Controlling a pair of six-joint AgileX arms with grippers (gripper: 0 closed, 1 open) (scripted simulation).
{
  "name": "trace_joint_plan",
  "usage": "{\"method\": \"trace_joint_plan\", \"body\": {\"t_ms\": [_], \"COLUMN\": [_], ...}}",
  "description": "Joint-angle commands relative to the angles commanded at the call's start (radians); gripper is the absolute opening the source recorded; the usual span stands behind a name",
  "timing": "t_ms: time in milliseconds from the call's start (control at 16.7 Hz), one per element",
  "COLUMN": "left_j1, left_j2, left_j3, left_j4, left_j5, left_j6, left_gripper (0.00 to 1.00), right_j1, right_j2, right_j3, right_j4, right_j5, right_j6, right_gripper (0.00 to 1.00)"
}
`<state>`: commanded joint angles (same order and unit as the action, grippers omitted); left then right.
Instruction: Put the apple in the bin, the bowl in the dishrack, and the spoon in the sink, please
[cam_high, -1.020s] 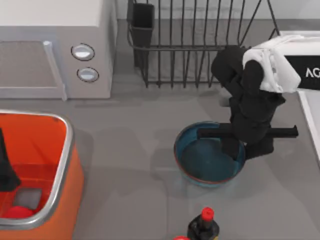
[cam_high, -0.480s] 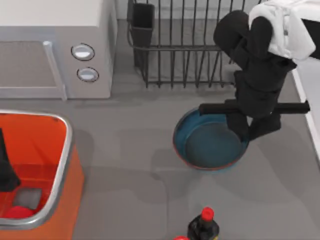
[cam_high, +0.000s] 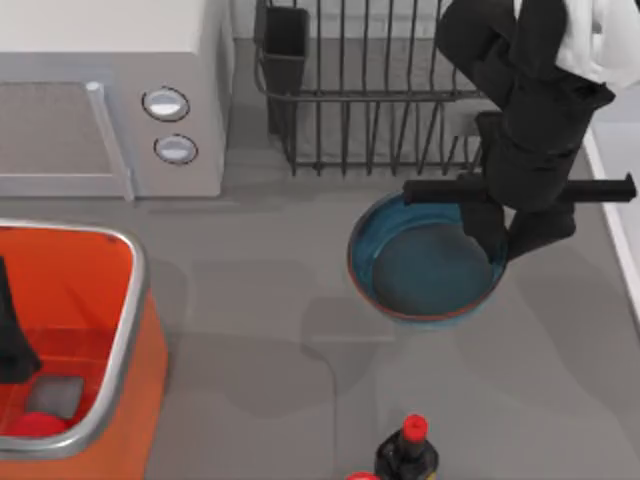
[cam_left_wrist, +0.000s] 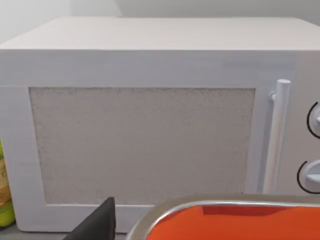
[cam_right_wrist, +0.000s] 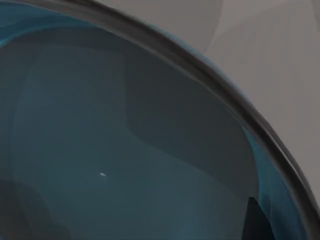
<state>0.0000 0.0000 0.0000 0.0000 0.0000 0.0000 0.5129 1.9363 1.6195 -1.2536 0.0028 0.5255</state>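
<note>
One right tool (cam_high: 508, 240) grips the bowl (cam_high: 420, 275) rim, fingers closed, near the dishrack (cam_high: 370, 90); left tool state undeterminable.

A white microwave (cam_high: 110, 95) stands at the grey table's (cam_high: 260, 330) far left.

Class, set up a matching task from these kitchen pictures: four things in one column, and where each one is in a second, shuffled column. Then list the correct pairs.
Things
1. apple
2. bowl
3. dishrack
4. bottle

Places
A. at the top view's bottom edge, red cap up
B. inside the orange bin
C. at the back, beside the microwave
D. gripped at its rim by the right tool, just in front of the rack

Pairs: 1-B, 2-D, 3-C, 4-A
</note>
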Motion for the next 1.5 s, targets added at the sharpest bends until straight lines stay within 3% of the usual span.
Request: {"method": "trace_joint_plan", "body": {"t_ms": [300,900,1080,1260,1500], "left_j1": [0.0,0.0,0.0,0.0,0.0], "left_j2": [0.0,0.0,0.0,0.0,0.0], "left_j3": [0.0,0.0,0.0,0.0,0.0], "left_j4": [0.0,0.0,0.0,0.0,0.0], "left_j5": [0.0,0.0,0.0,0.0,0.0], "left_j6": [0.0,0.0,0.0,0.0,0.0], "left_gripper": [1.0,1.0,1.0,1.0,1.0], "right_j1": [0.078,0.407,0.484,0.523,0.52], "right_j2": [-0.061,-0.366,-0.449,-0.493,-0.492], "right_j3": [-0.018,-0.128,-0.162,-0.181,-0.177], "right_j4": [0.155,0.983,1.153,1.227,1.228], "right_j5": [0.152,0.826,0.983,1.055,1.057], "right_j6": [-0.069,-0.377,-0.453,-0.492,-0.492], "right_gripper": [0.0,0.0,0.0,0.0,0.0]}}
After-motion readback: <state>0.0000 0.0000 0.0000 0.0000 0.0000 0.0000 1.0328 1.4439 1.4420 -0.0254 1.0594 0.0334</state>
